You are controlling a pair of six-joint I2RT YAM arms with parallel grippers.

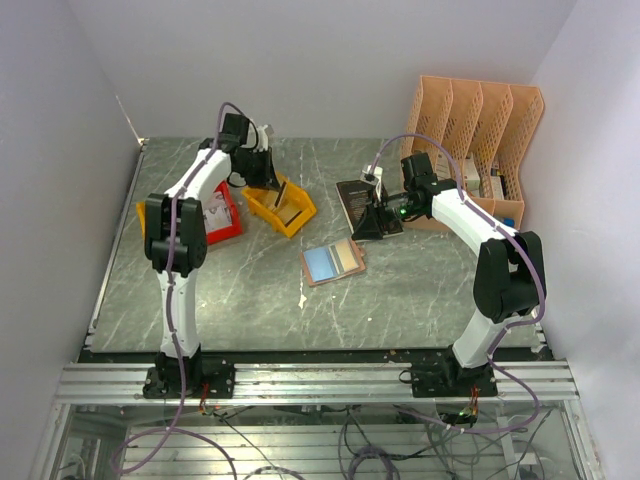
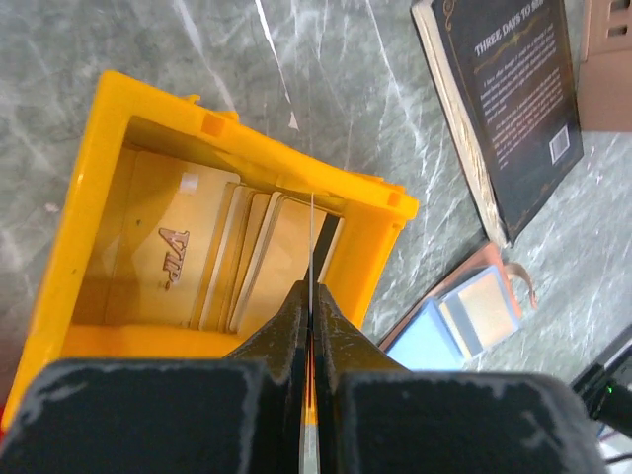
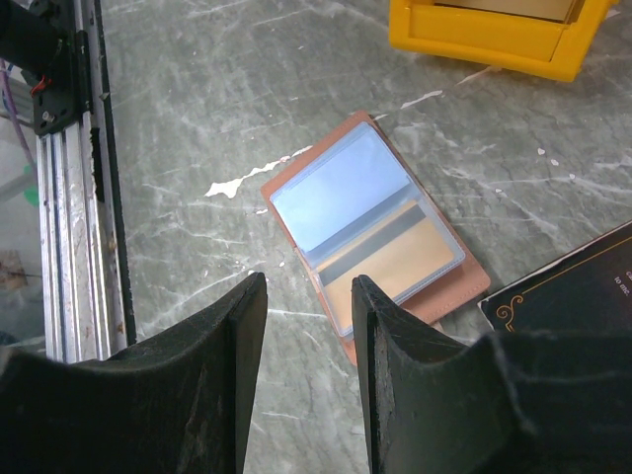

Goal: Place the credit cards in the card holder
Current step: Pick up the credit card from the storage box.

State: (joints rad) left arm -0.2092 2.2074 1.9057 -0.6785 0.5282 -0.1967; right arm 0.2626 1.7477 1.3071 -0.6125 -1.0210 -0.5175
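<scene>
My left gripper (image 2: 311, 288) is shut on a thin credit card (image 2: 311, 237) that I see edge-on, so its colour does not show. It hangs over the yellow bin (image 2: 94, 207), where more cards (image 2: 247, 262) lean against the wall. In the top view the left gripper (image 1: 268, 172) is above that bin (image 1: 300, 215). The tan-pink card holder (image 1: 333, 262) lies open on the table. A light blue card (image 3: 336, 193) and an orange-gold card (image 3: 395, 262) sit in its clear sleeves. My right gripper (image 3: 308, 281) is open and empty, up off the table just short of the holder.
A black book (image 1: 358, 196) lies right of the yellow bin, beside the right gripper (image 1: 378, 222). A red bin (image 1: 222, 218) stands left of the yellow one. The peach slotted file rack (image 1: 475, 125) is at the back right. The metal rail (image 3: 69, 197) marks the table's near edge.
</scene>
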